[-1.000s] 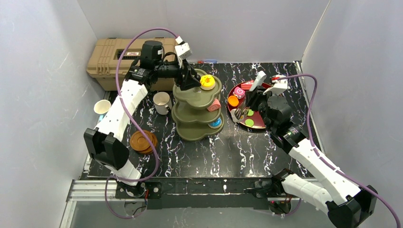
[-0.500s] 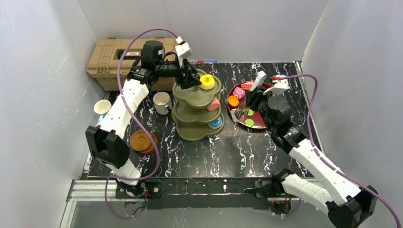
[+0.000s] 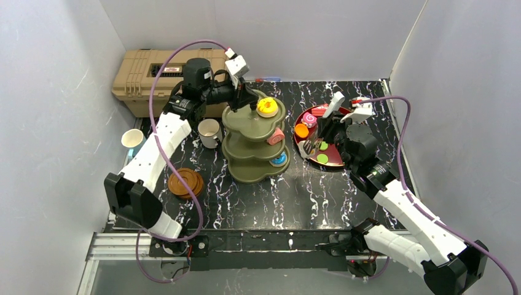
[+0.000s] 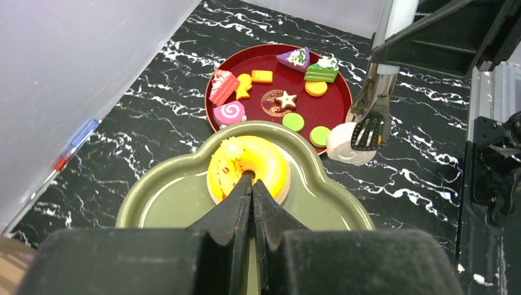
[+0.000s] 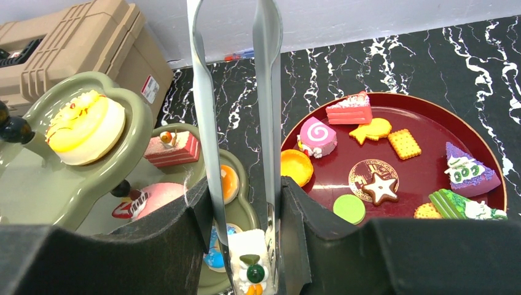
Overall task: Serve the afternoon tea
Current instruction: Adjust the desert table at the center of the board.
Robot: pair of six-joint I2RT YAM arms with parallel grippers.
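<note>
The stand (image 3: 242, 169) is upright at mid-tabletop (image 3: 307, 190), its long axis vertical and its three tiers stepping out a little toward the near edge in the top view. A yellow donut (image 4: 267, 165) lies flat on the top tier, hole upward.

The left claw (image 4: 252, 182) reaches over that tier from the far-left side. Its jaws are pressed fully together, with the tips at the donut's near rim. Whether anything is pinched between them cannot be told.

The right claw (image 5: 244, 187) stands partly open and is clamped on the two arms of the metal tongs (image 5: 203, 92). The tongs' long axis slants down and away from the claw toward the stand. Their tips are at the left rim of the red plate (image 5: 430, 132) and grip a white pastry (image 5: 247, 246). More pastries lie on the plate and on the lower tiers.

The mug (image 3: 209, 131) is just left of the stand, and the cup (image 3: 131, 138) is farther left. The saucers (image 3: 184, 182) are stacked nearer the arms, and the toolbox (image 3: 147, 74) sits in the far-left corner.

A second ago the left claw was spread over the top tier; now it has snapped shut, and that arm's elbow has swung slightly outward. The right arm, tongs, stand and pastries are where they were
</note>
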